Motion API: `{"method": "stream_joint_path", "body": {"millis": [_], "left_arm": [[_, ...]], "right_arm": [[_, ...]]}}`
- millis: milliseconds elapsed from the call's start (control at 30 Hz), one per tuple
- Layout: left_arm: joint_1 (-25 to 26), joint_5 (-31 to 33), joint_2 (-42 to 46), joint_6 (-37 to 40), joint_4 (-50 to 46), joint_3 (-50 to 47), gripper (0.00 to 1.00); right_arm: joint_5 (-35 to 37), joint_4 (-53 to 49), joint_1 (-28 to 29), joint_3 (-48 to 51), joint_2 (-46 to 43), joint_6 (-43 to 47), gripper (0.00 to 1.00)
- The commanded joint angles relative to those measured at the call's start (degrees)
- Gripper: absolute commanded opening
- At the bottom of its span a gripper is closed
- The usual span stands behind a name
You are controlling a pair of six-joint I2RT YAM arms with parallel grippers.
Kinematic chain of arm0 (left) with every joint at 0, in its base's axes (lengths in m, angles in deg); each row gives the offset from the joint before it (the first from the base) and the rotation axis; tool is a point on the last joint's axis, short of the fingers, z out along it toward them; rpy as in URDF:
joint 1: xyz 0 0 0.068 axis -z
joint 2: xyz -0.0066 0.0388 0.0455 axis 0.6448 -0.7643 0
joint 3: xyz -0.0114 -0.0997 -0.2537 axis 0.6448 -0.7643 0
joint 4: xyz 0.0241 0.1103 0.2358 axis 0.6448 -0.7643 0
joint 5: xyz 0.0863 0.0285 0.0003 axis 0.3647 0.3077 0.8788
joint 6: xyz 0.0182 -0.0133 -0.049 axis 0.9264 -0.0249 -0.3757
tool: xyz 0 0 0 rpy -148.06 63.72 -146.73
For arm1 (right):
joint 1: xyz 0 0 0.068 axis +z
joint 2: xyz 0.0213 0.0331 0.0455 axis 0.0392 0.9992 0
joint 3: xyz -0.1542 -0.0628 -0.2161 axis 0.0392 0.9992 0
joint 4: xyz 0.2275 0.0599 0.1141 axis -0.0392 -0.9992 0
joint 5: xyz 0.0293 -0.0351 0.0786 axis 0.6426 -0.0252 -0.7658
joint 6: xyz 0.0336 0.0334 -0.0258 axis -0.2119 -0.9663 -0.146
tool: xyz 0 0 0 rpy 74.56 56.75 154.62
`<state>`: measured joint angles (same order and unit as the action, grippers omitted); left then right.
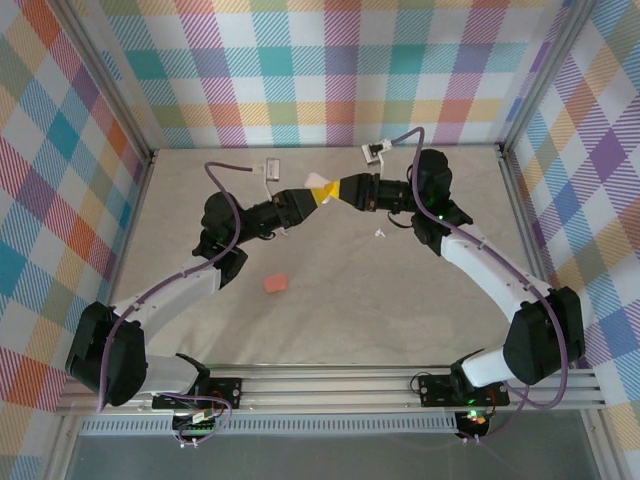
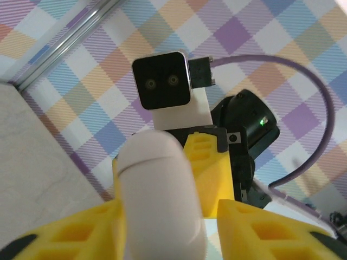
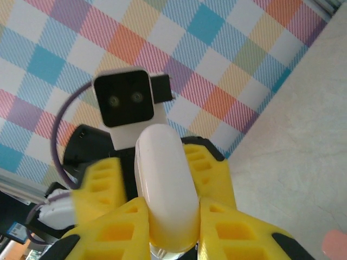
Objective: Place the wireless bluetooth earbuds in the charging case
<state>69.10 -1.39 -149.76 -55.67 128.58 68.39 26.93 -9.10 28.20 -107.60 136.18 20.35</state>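
Both arms reach in over the beige surface point(image 1: 330, 330) and bend toward each other, so that the left claw point(image 1: 316, 193) and the right claw point(image 1: 348, 188) meet tip to tip above its far half. Between them is a closed white pebble-shaped plastic charging case point(image 3: 165, 184), lifted off the surface. The right claw is pressed narrow on both sides of the case and holds it. The left claw stands looser around it, with a gap beside one of its yellow fingers point(image 2: 233, 216). A tiny white earbud point(image 1: 380, 234) lies on the surface near the right arm. A salmon-pink pebble-shaped case point(image 1: 276, 284) lies apart from it, nearer the left arm.
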Motion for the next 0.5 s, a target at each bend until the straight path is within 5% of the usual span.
{"method": "stream_joint_path", "body": {"millis": [0, 200, 467], "left_arm": [[-0.2, -0.9, 3.9, 6.5, -7.8, 2.2, 0.57], [-0.2, 1.4, 10.2, 18.9, -26.9, 2.6, 0.64], [-0.2, 5.8, 16.5, 37.9, -52.9, 6.7, 0.66]], "right_arm": [[-1.2, -12.4, 0.3, -4.7, -1.9, 13.4, 0.19], [-0.7, -32.4, 0.2, -11.7, -2.0, 30.6, 0.18], [0.8, -43.9, 0.1, -14.0, -2.9, 44.8, 0.17]]}}
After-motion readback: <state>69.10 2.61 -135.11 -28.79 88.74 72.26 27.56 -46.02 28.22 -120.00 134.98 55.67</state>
